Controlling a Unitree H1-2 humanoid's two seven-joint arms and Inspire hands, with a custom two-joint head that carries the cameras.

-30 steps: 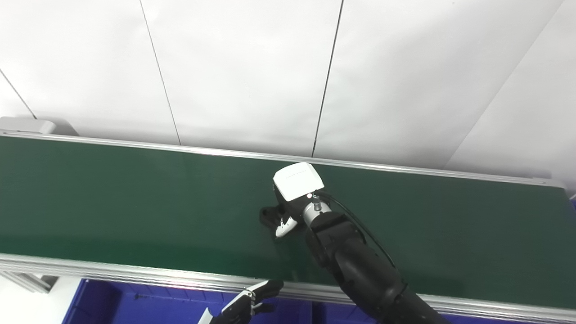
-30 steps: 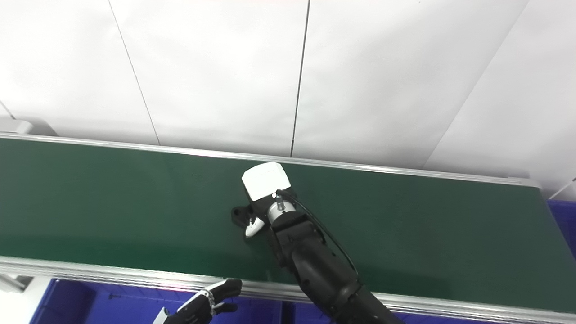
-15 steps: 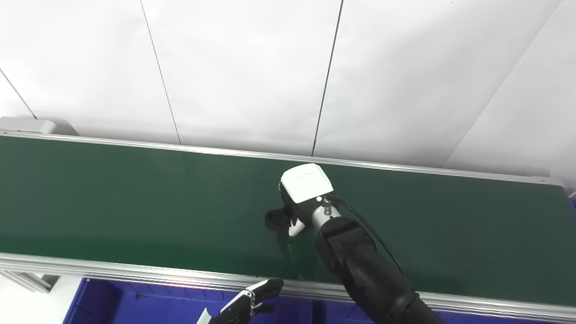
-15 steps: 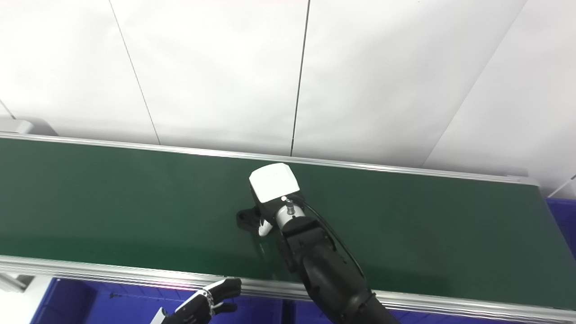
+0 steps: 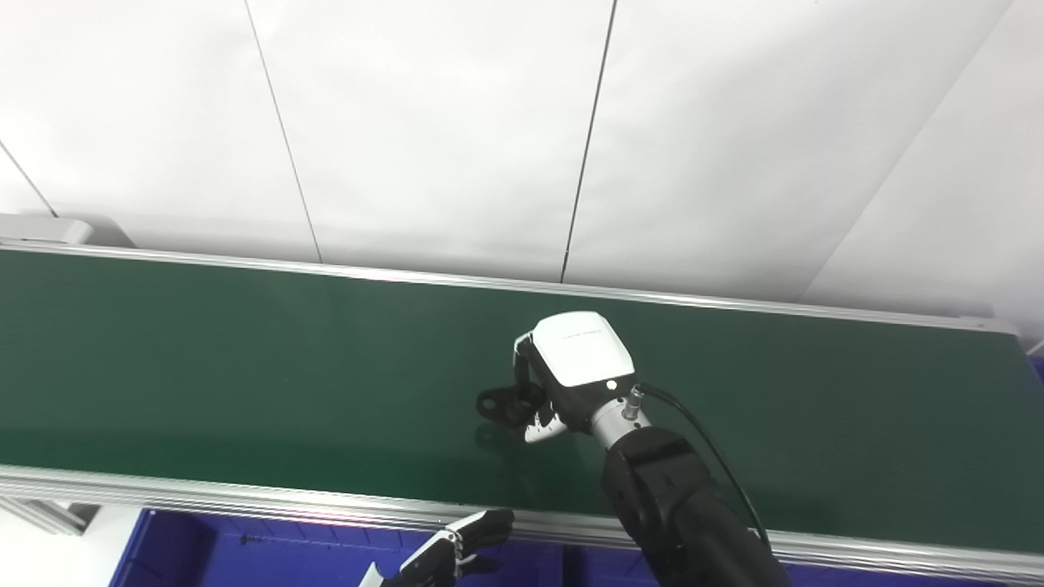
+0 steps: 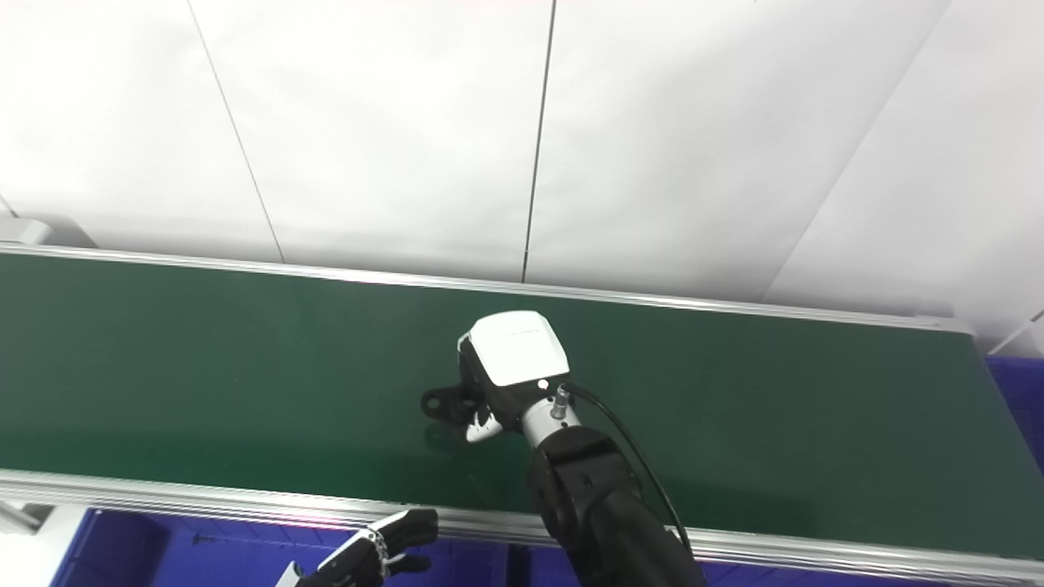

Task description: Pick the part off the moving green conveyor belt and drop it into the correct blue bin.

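Observation:
A small black part (image 5: pixel 497 403) with a ring-shaped end is held in my right hand (image 5: pixel 575 367). The hand has a white back and its fingers are closed on the part. It holds the part just above the middle of the green conveyor belt (image 5: pixel 204 367), and a faint reflection of the part shows on the belt below. The part also shows in the right eye view (image 6: pixel 440 402). My left hand (image 5: pixel 447 553) is low at the picture's bottom edge, over a blue bin (image 5: pixel 245 554), with its fingers stretched out and empty.
The belt has silver rails along its far and near edges (image 5: pixel 245 497). A second blue bin (image 6: pixel 1015 383) shows past the belt's right end. A white panelled wall stands behind the belt. A grey housing (image 5: pixel 49 231) sits at the belt's far left.
My right hand has closed on the black part, moved a little to the right and lifted it slightly off the belt. My left hand has stayed in place.

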